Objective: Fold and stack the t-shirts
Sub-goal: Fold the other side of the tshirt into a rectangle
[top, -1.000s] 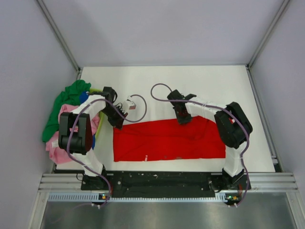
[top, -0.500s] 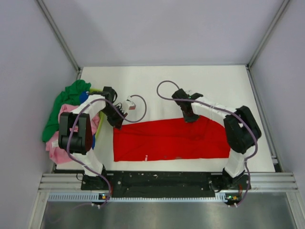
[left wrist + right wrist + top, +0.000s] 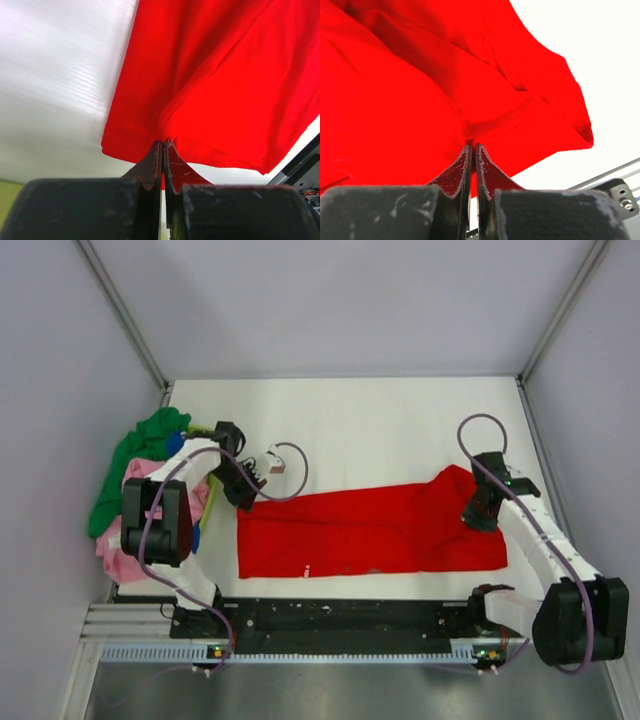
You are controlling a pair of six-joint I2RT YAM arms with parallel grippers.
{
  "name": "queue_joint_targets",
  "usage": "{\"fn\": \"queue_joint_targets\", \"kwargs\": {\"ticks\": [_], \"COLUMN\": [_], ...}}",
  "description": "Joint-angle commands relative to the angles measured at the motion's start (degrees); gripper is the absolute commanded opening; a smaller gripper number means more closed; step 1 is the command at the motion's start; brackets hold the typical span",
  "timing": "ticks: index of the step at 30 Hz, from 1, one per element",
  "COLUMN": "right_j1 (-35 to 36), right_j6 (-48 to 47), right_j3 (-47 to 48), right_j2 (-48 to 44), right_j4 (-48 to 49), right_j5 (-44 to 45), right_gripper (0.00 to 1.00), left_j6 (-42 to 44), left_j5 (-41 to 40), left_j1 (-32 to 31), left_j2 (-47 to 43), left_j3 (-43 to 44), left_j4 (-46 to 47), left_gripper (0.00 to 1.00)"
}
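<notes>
white table top, grey walls on three sides; arm bases at the near edge.

item 1: bright red cloth t-shirt, one piece. lies across the near half of the table as a long band, its far right corner raised to a peak. folds and creases run through it. a small pale mark near the near hem is too small to read; no print can be made out.

item 2: left gripper, at the shirt's far left corner. from above the fingers are hidden under the wrist; the wrist camera shows the jaws pressed together with a tuck of red hem pinched between them.

item 3: right gripper, on the raised right end of the shirt. fingers again hidden from above; its wrist camera shows the jaws closed on a gathered fold of red cloth.

item 4: lime-green plastic basket, left edge of the table. only thin strips of rim show behind the left arm. heaped at it: green cloth t-shirt on the far side, pink cloth t-shirt nearer, and a sliver of blue cloth. how much lies inside and how much hangs over the rim cannot be told.
</notes>
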Motion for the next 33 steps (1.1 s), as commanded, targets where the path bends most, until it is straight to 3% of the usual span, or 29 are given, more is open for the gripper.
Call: {"fn": "queue_joint_targets", "kwargs": {"ticks": [1,8,16,21,28,33], "right_j1": [-3.5,-6.5,-9.75,-9.75,-9.84,-9.84], "right_j6": [4.77,3.46,-0.58,-0.32,0.2,0.29], "right_j3": [-0.63,6.74,17.73,14.41,8.17,5.44], "right_j2": [-3.68,-0.34,2.64,-0.51,-8.24,-7.11], "right_j4": [1.08,2.67,0.21,-3.48,-9.02,-9.02], "right_j5": [-5.0,-10.53,-13.44,-17.03,-14.51,-13.18], "right_gripper": [0.0,0.0,0.0,0.0,0.0,0.0], "left_j6": [-1.09,-7.08,-6.29,-3.75,3.99,5.93], "left_j5": [-0.44,-1.23,-3.78,-3.52,-3.43,-2.37], "left_j1": [-0.11,-0.11,-0.11,-0.11,-0.02,-0.02], "left_j2": [-2.61,-1.38,-0.15,-1.29,-6.65,-5.78], "left_j3": [1.22,9.04,12.83,9.32,0.18,-2.55], "left_j4": [2.51,8.76,9.37,6.83,1.47,0.85], "left_gripper": [0.0,0.0,0.0,0.0,0.0,0.02]}}
